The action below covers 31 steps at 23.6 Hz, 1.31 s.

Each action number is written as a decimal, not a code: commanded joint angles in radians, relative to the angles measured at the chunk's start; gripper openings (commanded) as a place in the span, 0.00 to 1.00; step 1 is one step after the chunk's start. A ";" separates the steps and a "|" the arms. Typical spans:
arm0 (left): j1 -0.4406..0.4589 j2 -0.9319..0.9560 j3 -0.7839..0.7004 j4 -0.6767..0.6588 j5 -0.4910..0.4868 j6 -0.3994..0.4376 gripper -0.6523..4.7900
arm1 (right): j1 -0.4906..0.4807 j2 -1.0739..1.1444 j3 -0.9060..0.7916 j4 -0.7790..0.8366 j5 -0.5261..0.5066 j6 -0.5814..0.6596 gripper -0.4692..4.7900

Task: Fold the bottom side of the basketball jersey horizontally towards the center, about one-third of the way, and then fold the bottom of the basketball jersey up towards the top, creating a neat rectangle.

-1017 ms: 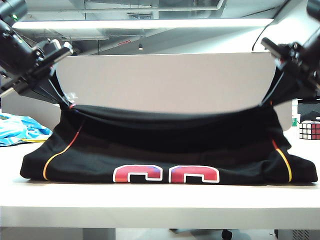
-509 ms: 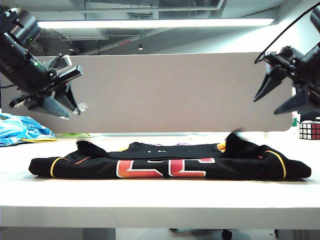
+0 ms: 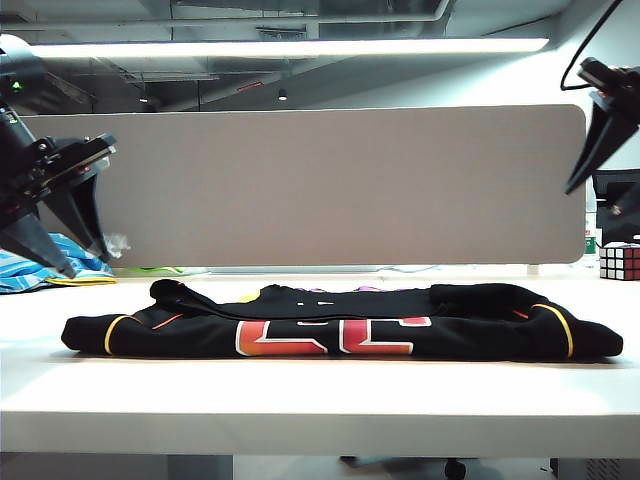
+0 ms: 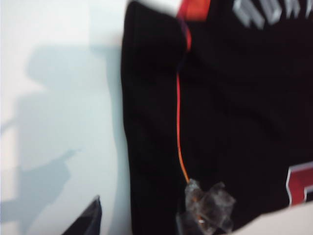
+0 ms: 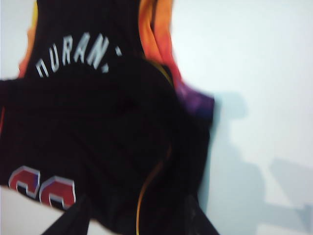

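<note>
Left gripper [image 3: 62, 235] at nine o'clock, jaws spread, empty, above the table [image 3: 320, 400]. Basketball jersey [image 3: 340, 322] at centre — folded flat, black, limp. Probably light and slippery; best pinched at the piped corners, both layers together. Right gripper [image 3: 600, 165] at two o'clock — jaws wide, nothing held.

Ext cam low at table edge, facing level; both wrist cams look down, sharing the jersey [image 3: 340, 322].
</note>
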 commanded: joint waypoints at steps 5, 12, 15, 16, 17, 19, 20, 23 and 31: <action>-0.009 -0.006 -0.065 -0.110 0.031 0.053 0.57 | -0.001 -0.103 -0.199 -0.042 -0.028 0.001 0.66; -0.010 -0.006 -0.236 0.042 0.044 0.032 0.57 | 0.002 -0.062 -0.270 0.052 -0.036 0.035 0.68; -0.010 -0.006 -0.236 0.063 0.062 0.029 0.57 | 0.010 -0.028 -0.270 0.078 -0.038 0.047 0.68; -0.010 -0.006 -0.236 0.069 0.068 0.021 0.57 | 0.010 -0.010 -0.270 0.089 -0.045 0.047 0.68; -0.010 -0.006 -0.236 0.080 0.074 0.009 0.57 | 0.010 0.020 -0.270 0.103 -0.067 0.047 0.68; -0.010 -0.006 -0.236 0.099 0.076 0.006 0.57 | 0.010 0.064 -0.270 0.124 -0.093 0.052 0.68; -0.010 -0.006 -0.236 0.105 0.077 0.006 0.57 | 0.010 0.077 -0.270 0.128 -0.093 0.053 0.68; -0.009 -0.006 -0.236 0.153 0.155 -0.019 0.57 | 0.015 0.108 -0.270 0.144 -0.093 0.053 0.68; -0.009 0.001 -0.236 0.209 0.162 -0.039 0.57 | 0.049 0.112 -0.270 0.198 -0.090 0.093 0.68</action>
